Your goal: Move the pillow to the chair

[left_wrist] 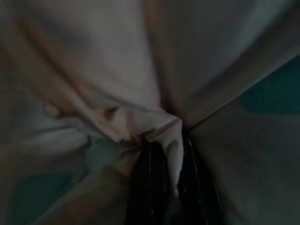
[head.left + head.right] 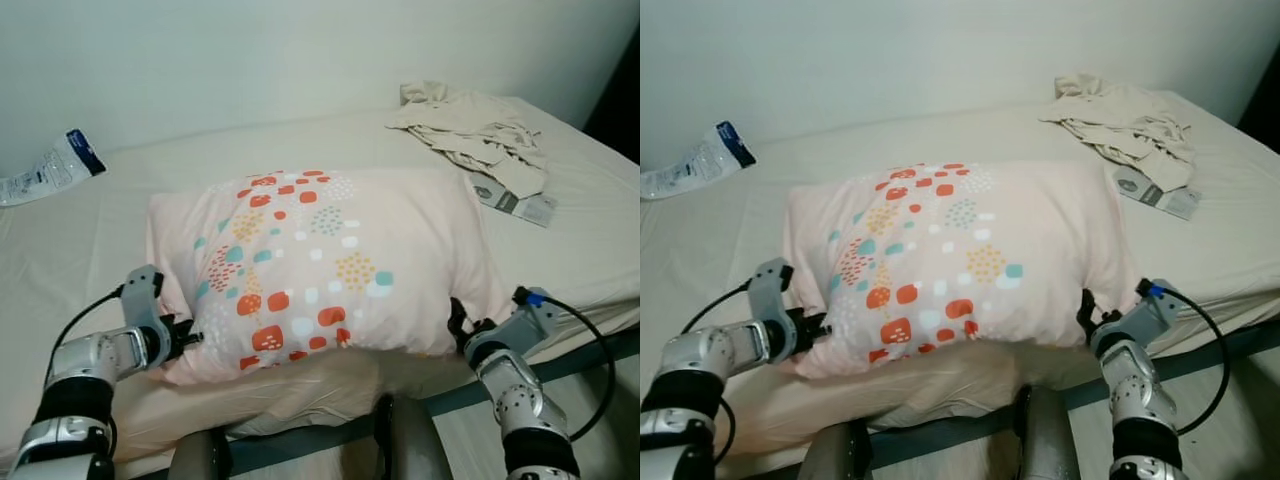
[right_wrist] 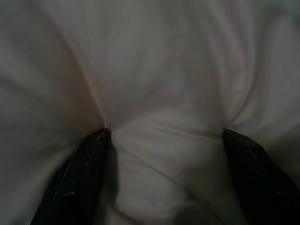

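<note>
A pale pink pillow [image 2: 310, 255] with orange and teal spots lies on the cream bed [image 2: 90, 240], near its front edge. My left gripper [image 2: 188, 338] is at the pillow's left lower corner, shut on a pinch of its fabric [image 1: 159, 126]. My right gripper [image 2: 458, 325] presses into the pillow's right lower corner. In the right wrist view its fingers [image 3: 84, 164] stand wide apart, their tips dug into the pink cloth [image 3: 159, 93].
A crumpled beige garment [image 2: 470, 125] and a small flat packet [image 2: 515, 203] lie at the bed's far right. A white and blue plastic pack [image 2: 55, 165] rests at the far left by the wall. The dark bed frame [image 2: 560, 365] runs below.
</note>
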